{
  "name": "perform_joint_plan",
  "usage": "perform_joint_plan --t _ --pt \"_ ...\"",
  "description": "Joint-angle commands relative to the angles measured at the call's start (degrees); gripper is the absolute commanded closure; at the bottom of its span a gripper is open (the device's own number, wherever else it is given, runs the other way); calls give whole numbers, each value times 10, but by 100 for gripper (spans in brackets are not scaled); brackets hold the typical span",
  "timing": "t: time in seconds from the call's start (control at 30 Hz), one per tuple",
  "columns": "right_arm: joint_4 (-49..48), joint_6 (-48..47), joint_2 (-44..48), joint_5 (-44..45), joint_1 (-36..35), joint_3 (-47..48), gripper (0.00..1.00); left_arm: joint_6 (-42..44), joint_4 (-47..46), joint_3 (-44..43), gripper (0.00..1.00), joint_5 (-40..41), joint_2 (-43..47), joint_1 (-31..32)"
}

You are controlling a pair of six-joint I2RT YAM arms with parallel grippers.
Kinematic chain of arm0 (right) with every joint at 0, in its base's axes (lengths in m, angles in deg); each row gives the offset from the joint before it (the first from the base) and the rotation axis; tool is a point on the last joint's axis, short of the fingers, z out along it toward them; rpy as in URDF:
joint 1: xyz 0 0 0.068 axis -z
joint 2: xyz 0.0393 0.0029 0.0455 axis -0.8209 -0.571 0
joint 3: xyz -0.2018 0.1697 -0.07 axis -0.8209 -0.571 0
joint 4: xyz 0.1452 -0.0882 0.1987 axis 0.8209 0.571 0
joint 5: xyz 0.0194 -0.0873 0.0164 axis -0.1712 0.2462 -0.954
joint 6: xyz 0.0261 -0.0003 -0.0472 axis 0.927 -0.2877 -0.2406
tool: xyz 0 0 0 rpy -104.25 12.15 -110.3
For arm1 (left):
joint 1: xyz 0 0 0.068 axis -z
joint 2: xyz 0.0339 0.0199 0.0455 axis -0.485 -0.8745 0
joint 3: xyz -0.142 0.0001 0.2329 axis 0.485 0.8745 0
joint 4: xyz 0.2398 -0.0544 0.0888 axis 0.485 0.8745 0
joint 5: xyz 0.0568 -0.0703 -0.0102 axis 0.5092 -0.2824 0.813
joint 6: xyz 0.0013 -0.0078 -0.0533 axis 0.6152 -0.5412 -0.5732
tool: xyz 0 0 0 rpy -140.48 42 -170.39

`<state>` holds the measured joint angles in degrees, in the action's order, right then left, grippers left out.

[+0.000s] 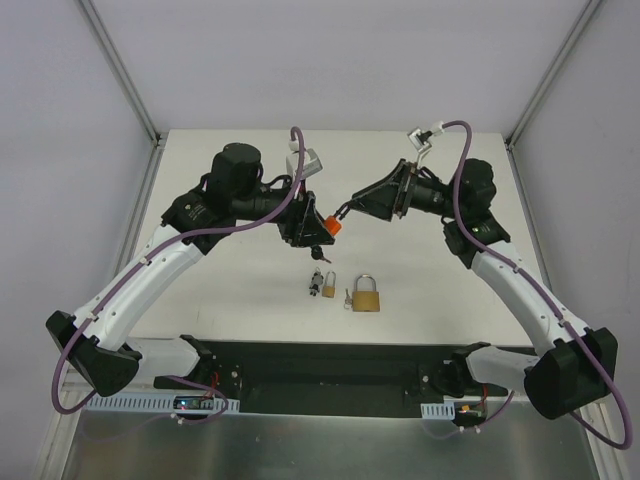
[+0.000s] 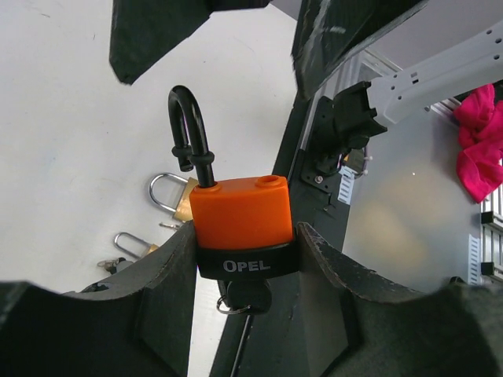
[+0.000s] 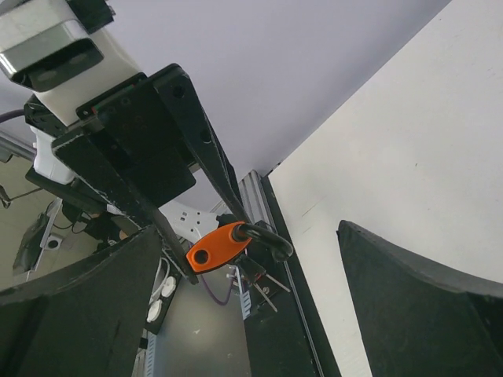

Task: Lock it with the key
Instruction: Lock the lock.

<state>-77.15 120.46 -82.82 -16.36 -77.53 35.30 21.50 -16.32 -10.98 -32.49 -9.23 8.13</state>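
Holding the padlock [image 1: 333, 226] clear of the desk [image 1: 240, 300], above its middle, the left gripper [image 1: 318, 230] faces the right gripper [image 1: 350, 208] in the top view. The right tips are just beside the lock's shackle end. The key [image 1: 318, 250] hangs from the other end, toward the near edge. A small lock [image 1: 322, 284] and a brass lock [image 1: 367, 294] lie on the desk nearer that edge.

In the left wrist view the fingers [image 2: 161, 290] are partly closed and clamp the black base of the lock from both sides. The shackle [image 2: 189, 126] stands up with one leg seated. The other leg is swung out of its hole, which shows empty, so the lock is open. The key sits under the body, low between the fingers.

In the right wrist view the fingers [image 3: 424, 306] are spread as wide as they go and hold nothing. The padlock sits ahead in the gap between them, not yet between the pads. Its long axis slants across the view, shackle to the right, key below. The right arm is the free one and the nearer. As I judge it, it must reach the shackle end, which is the end turned toward it.
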Motion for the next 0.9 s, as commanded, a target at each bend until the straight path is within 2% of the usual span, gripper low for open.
perform_joint_plan --t 0.0,0.27,0.4,0.43,0.5,0.53,0.63,0.73,0.87 --pt "-72 14 -16 -7 -21 17 3 -13 -54 -11 100 -36 20 4" --pt "-92 24 -19 -27 -43 16 1 -16 -66 -5 100 -26 27 4" --pt "-109 33 -5 -32 -44 6 19 -16 -67 -1 100 -20 26 4" --pt "-108 34 -1 -31 -44 3 28 -15 -68 -1 100 -19 27 4" --pt "-109 36 4 -30 -44 -1 34 -15 -68 1 100 -14 27 4" --pt "-109 38 6 -27 -45 -4 42 -15 -68 1 100 -13 28 3" --pt "-108 40 9 -21 -44 -11 55 -15 -68 3 100 -11 30 4" --pt "-109 42 6 -17 -44 -11 63 -15 -68 5 100 -10 32 4" --pt "-108 45 -1 -15 -44 -8 67 -16 -68 6 100 -11 34 3"
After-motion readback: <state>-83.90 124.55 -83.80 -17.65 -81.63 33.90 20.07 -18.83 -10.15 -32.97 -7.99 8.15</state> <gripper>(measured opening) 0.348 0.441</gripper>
